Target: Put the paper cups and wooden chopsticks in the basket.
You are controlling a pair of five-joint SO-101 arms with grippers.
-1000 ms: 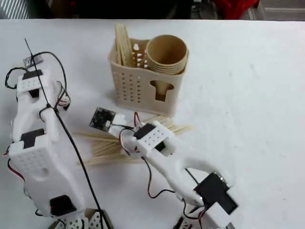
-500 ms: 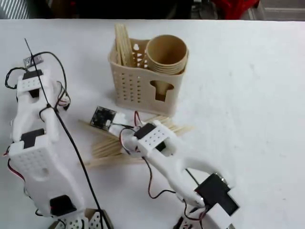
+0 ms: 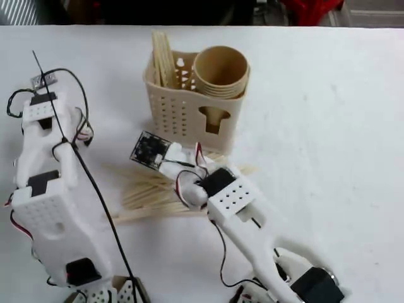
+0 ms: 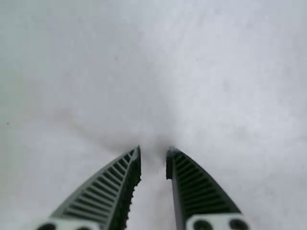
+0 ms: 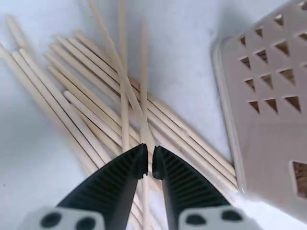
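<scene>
Across the white table (image 3: 328, 126) the left arm (image 3: 44, 189) sits folded at the near left edge, and the right arm (image 3: 240, 208) stretches toward the cream basket (image 3: 183, 117) at the middle rear. A stack of paper cups (image 3: 221, 72) stands in the basket's right compartment, and a bundle of sticks (image 3: 163, 57) stands upright in its left. Loose wooden chopsticks (image 3: 148, 196) lie fanned on the table just in front of the basket. The right gripper (image 5: 148, 163) hangs over this pile, its jaws pressed nearly together, seemingly pinching a single chopstick (image 5: 144, 96). The left gripper (image 4: 153, 163) hovers over bare table, jaws slightly parted and holding nothing.
</scene>
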